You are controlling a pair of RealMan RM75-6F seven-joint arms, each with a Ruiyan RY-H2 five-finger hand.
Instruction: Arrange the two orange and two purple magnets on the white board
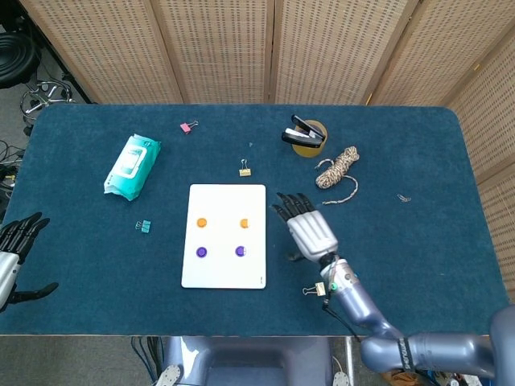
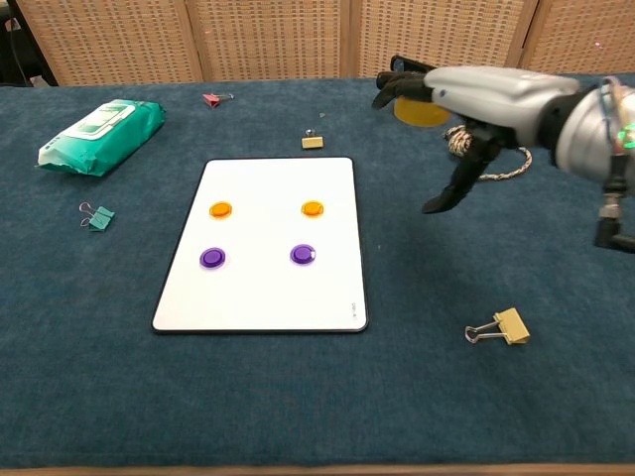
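Now the right hand [image 2: 483, 109] hovers empty, fingers spread, while the small, light, stiff magnets [image 1: 241, 250] want an edge pinch.

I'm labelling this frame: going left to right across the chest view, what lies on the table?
Wipes pack → green clip → white board → yellow clip → right hand.

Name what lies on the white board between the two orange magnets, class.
Nothing: in the head view, the stretch of white board between the left orange magnet and the right orange magnet is bare.
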